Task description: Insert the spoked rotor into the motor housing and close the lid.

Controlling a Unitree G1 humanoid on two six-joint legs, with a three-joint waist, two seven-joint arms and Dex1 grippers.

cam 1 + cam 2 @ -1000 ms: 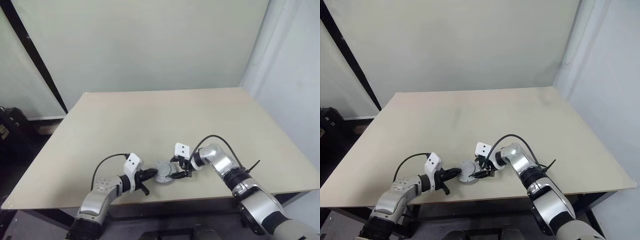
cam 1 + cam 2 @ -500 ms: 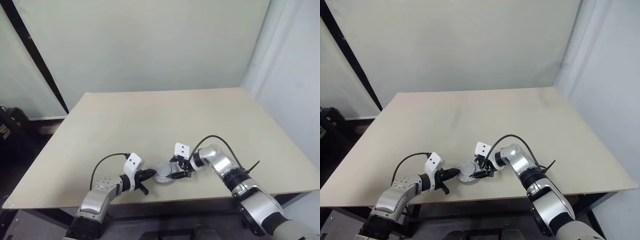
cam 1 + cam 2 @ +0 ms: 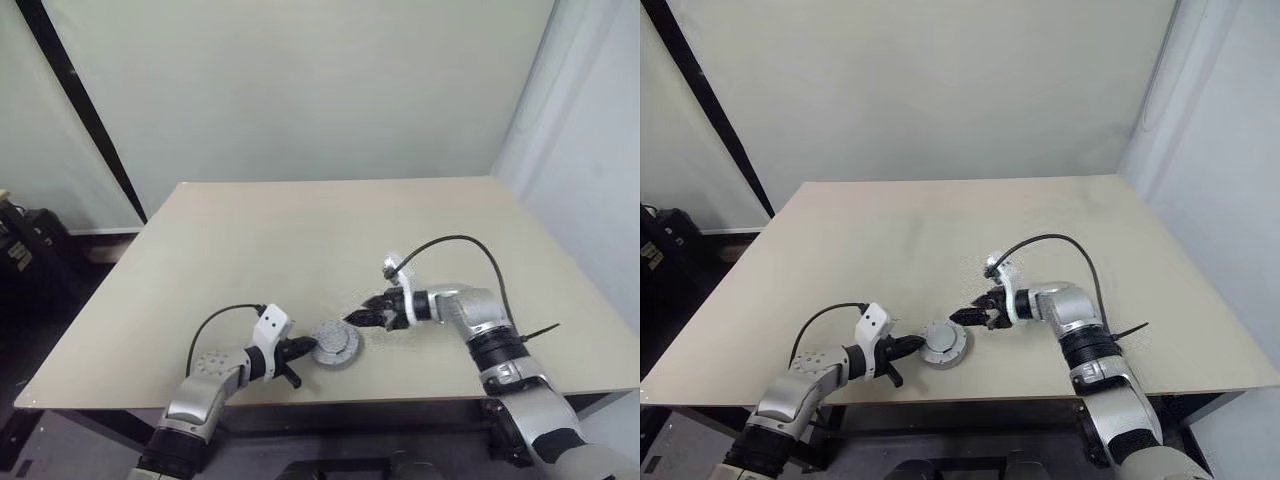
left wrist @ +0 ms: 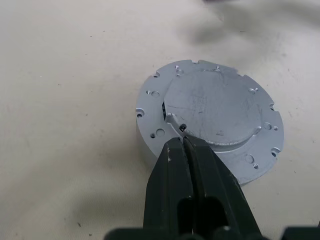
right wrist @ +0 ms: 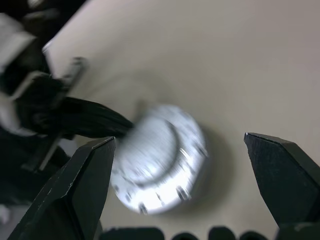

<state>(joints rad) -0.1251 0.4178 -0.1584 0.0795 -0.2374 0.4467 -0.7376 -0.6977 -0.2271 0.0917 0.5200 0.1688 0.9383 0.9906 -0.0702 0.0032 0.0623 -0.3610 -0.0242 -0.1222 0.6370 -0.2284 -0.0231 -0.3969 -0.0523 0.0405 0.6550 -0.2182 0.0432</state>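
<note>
Near the front edge of the pale beige counter, the left tool is seen with its two black fingers pressed together, nothing being held between them. Its tips are laid against the near rim of the round grey metal motor housing, at a small dark hole on the stepped top face. In the left wrist view this housing is shown as a flat grey cylinder with small holes and notches around its flange. A smooth round grey metal lid is seated on it, so the inside of the housing is hidden. The housing is placed flat on the counter, between the two tools.

The right tool is seen just beside the housing, on its right and a little farther from the front edge, apart from it. Its black fingers are spread wide, and nothing is held between them. In the right wrist view the lidded housing is seen between the two spread fingers, with the left tool touching it from the other side.

A black cable is looped above the right forearm, and another black cable is curved over the left forearm. A plain light wall is seen behind the counter.
</note>
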